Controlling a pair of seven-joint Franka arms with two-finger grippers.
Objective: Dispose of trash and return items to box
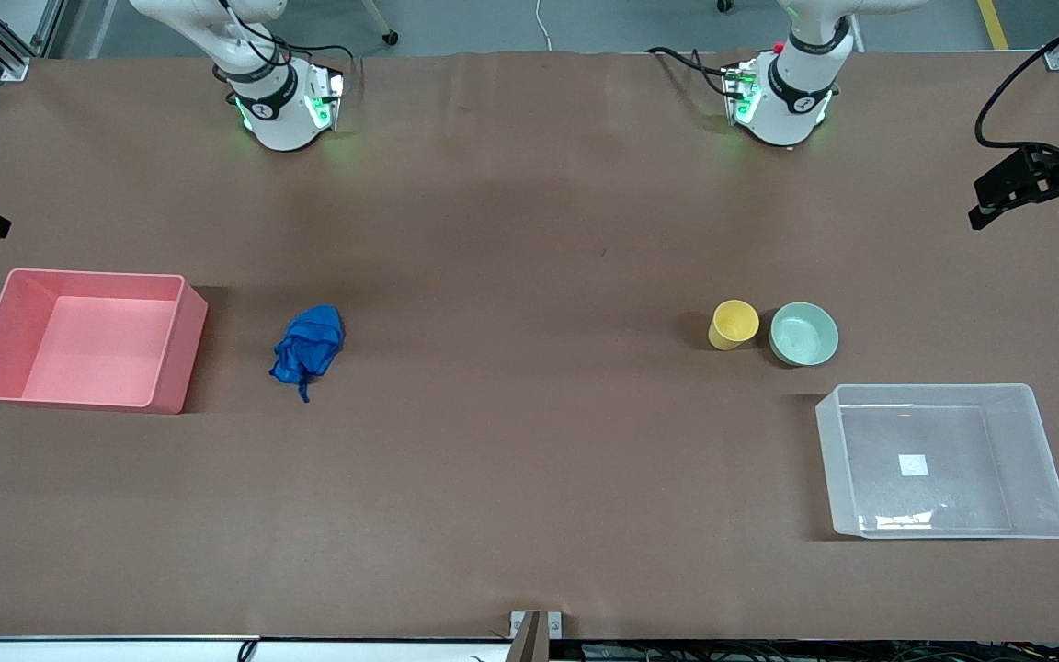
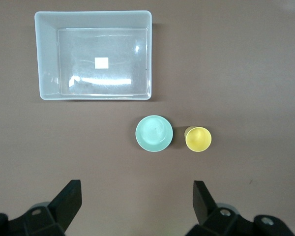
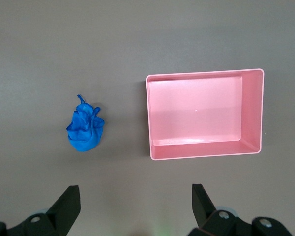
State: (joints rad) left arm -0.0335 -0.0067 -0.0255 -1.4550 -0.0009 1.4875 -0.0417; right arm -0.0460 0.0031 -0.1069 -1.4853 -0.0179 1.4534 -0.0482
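Nearest the camera sits the clear box [image 1: 943, 460], with the green bowl [image 1: 804, 334] and yellow cup [image 1: 734, 324] close together, near it. Blue trash [image 1: 308, 345] lies beside the pink bin [image 1: 88, 337]. Both the left gripper [image 2: 137, 204] and right gripper [image 3: 136, 206] hang spread wide, high over the table.

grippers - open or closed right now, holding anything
left gripper: open, empty, over bare table near the mint bowl.
right gripper: open, empty, over bare table near the blue wad.
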